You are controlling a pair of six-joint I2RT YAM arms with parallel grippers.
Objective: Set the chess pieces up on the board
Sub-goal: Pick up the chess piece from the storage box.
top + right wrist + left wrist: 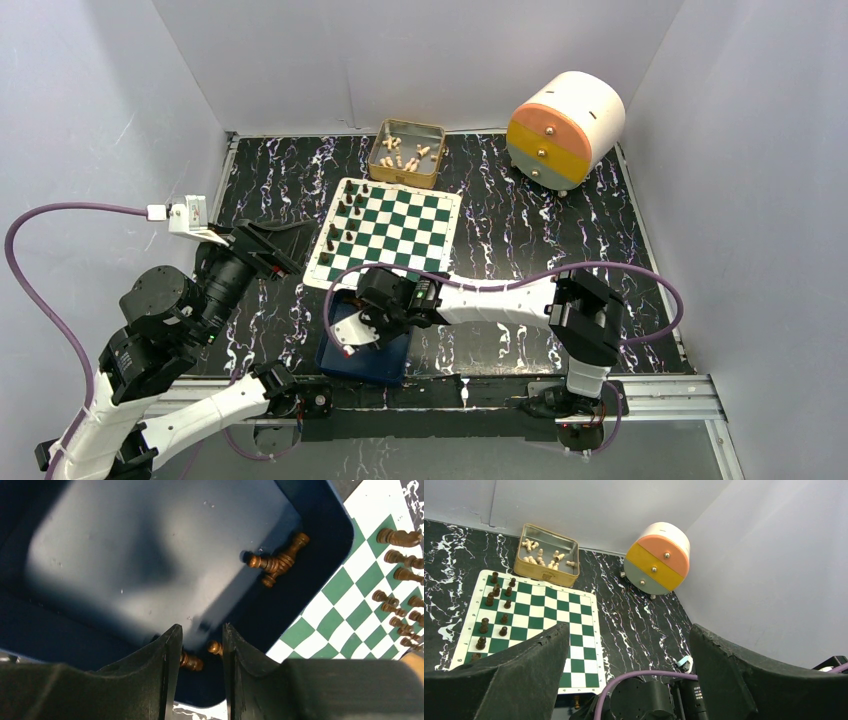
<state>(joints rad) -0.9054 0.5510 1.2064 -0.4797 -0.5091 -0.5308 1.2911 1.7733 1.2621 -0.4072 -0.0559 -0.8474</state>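
While the left gripper (629,640) is spread wide and empty, the right gripper (199,635) is seen narrowly parted above the blue tray (125,555), chess pieces (191,661) lying under its fingertips, the board (342,586) just beside them

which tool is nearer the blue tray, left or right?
Right. The right tool is down over the blue tray, just above loose dark pieces; the left tool is off beside the board's left edge.
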